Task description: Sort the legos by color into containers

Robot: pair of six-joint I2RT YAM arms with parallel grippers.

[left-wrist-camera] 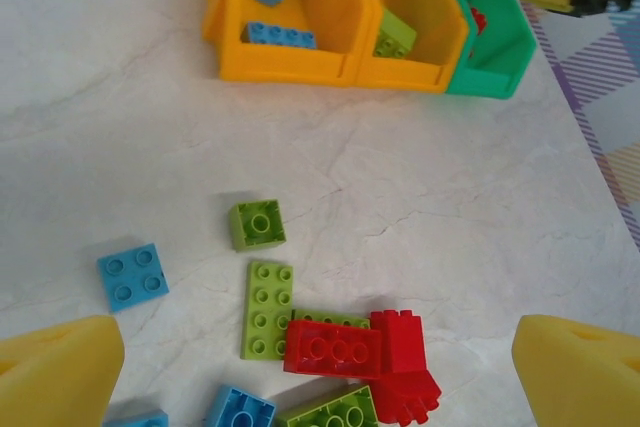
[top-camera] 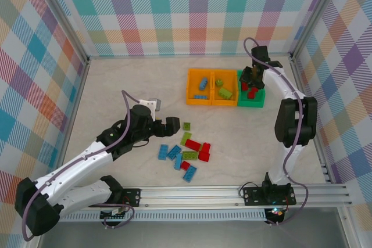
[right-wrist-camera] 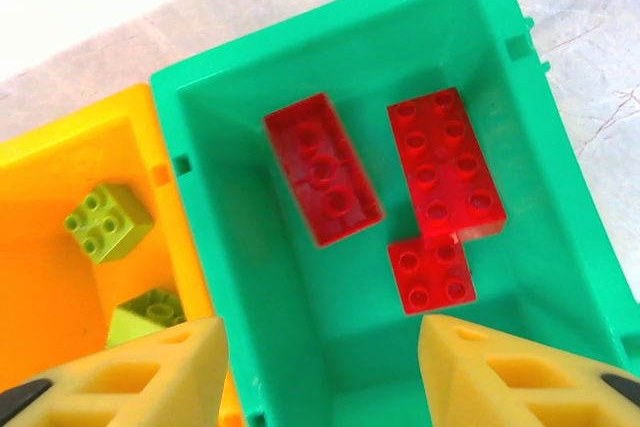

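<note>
Three bins stand in a row at the back: an orange bin (top-camera: 200, 98) with blue bricks, an orange bin (top-camera: 224, 100) with lime bricks, and a green bin (top-camera: 260, 101) holding three red bricks (right-wrist-camera: 445, 162). My right gripper (right-wrist-camera: 320, 372) hovers open over the green bin with nothing between its fingers. Loose legos lie mid-table: a red brick (left-wrist-camera: 333, 348), a lime plate (left-wrist-camera: 268, 308), a small lime brick (left-wrist-camera: 257, 224) and a blue square (left-wrist-camera: 132, 276). My left gripper (top-camera: 170, 125) stands open just left of this pile, empty.
Checked walls and a metal frame close in the table (top-camera: 116, 85) on three sides. A rail (top-camera: 232, 193) runs along the near edge. More blue, lime and red bricks (top-camera: 189, 172) lie at the near side of the pile.
</note>
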